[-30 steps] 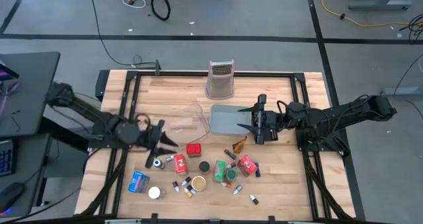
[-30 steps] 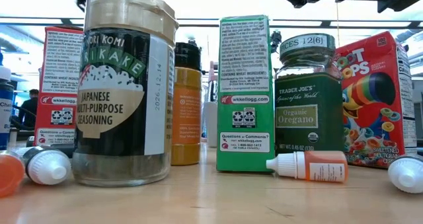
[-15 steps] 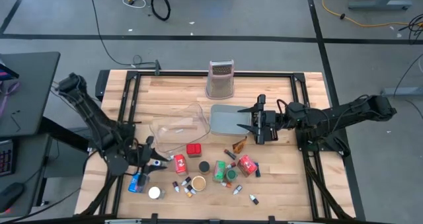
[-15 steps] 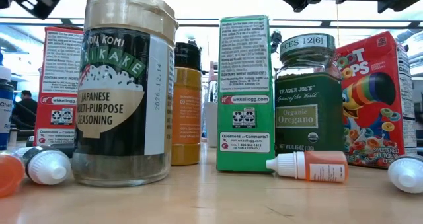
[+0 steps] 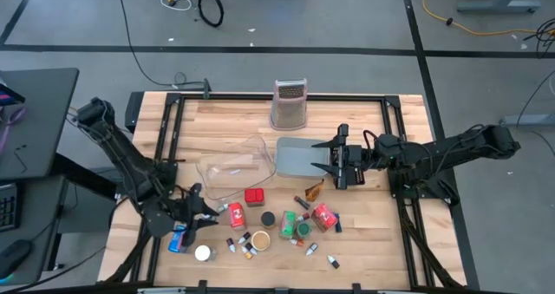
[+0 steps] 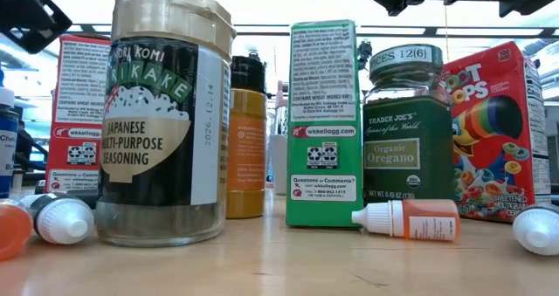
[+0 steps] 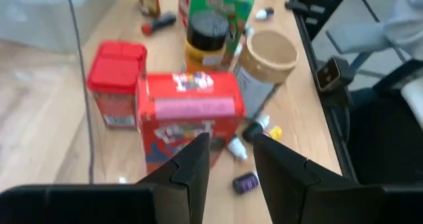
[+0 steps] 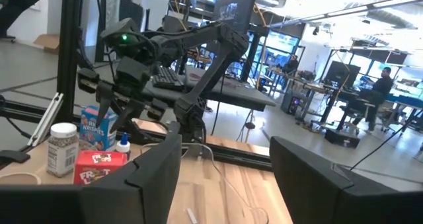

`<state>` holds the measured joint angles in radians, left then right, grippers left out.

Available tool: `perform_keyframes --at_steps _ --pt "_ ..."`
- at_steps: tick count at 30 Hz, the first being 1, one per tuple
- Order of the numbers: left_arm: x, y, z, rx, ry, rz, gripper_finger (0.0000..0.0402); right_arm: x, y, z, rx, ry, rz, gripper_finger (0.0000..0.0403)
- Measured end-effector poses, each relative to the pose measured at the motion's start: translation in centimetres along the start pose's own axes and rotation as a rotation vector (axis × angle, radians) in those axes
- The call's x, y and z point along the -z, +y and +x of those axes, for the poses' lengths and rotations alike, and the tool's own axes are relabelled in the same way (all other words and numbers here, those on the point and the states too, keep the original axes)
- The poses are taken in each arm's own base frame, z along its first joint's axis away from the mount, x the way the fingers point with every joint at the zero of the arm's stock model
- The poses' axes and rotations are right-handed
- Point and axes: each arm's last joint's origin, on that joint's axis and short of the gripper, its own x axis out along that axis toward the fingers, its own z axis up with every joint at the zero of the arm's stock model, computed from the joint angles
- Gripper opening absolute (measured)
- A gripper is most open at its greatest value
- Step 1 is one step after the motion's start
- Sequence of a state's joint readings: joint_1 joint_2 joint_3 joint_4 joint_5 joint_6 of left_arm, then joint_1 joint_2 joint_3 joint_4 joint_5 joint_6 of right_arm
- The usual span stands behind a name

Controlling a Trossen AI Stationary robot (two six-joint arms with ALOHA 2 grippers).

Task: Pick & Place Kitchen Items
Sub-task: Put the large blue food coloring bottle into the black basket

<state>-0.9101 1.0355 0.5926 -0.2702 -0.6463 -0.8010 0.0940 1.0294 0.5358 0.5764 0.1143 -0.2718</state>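
The kitchen items stand and lie in a cluster on the near part of the wooden table: a red cereal box (image 5: 236, 213) (image 7: 188, 115), a red tin (image 5: 254, 196) (image 7: 115, 85), a blue packet (image 5: 180, 239), a furikake jar (image 6: 166, 113) and an oregano jar (image 6: 406, 130). My left gripper (image 5: 211, 212) (image 7: 231, 151) hovers open just left of the red cereal box, slanting down, with nothing between its fingers. My right gripper (image 5: 323, 164) (image 8: 225, 178) waits open and level over the grey tray (image 5: 290, 155).
A clear tray (image 5: 230, 168) lies left of the grey tray. A tall metal grater (image 5: 290, 103) stands at the far middle. Small dropper bottles (image 6: 406, 219) lie among the jars. A black frame rims the table; people sit at desks in the room beyond.
My left gripper has swung from beside the clear tray toward the table's near edge and sunk, rolling as it went, and now stands by the red cereal box. Its finger gap looks unchanged. No item has moved.
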Motion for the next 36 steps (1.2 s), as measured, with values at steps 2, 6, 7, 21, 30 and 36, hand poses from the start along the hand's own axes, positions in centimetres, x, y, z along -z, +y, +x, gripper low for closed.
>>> perform_keyframes --at_steps 2,6,7,21,30,36 --pt "-0.1 0.1 0.1 0.002 0.011 -0.027 0.0125 0.0 0.0 0.0 0.001 -0.003 -0.01 0.0242" --pt "-0.1 0.3 0.1 -0.013 0.009 0.055 0.0125 -0.1 0.0 0.0 0.002 -0.007 -0.042 0.0242" --pt "0.0 0.3 0.1 -0.023 0.01 0.085 0.0125 -0.1 0.0 0.0 0.003 -0.007 -0.048 0.0242" --pt "1.3 1.9 0.1 -0.112 0.192 0.016 0.0126 -0.1 -0.1 0.0 0.006 -0.014 -0.058 0.0242" --pt "1.7 2.1 -0.1 -0.108 0.271 -0.019 0.0124 -0.1 -0.1 0.0 0.006 -0.013 -0.058 0.0242" --pt "1.7 2.2 -0.1 -0.105 0.283 0.045 0.0067 -0.1 -0.1 0.0 0.006 -0.013 -0.058 0.0242"
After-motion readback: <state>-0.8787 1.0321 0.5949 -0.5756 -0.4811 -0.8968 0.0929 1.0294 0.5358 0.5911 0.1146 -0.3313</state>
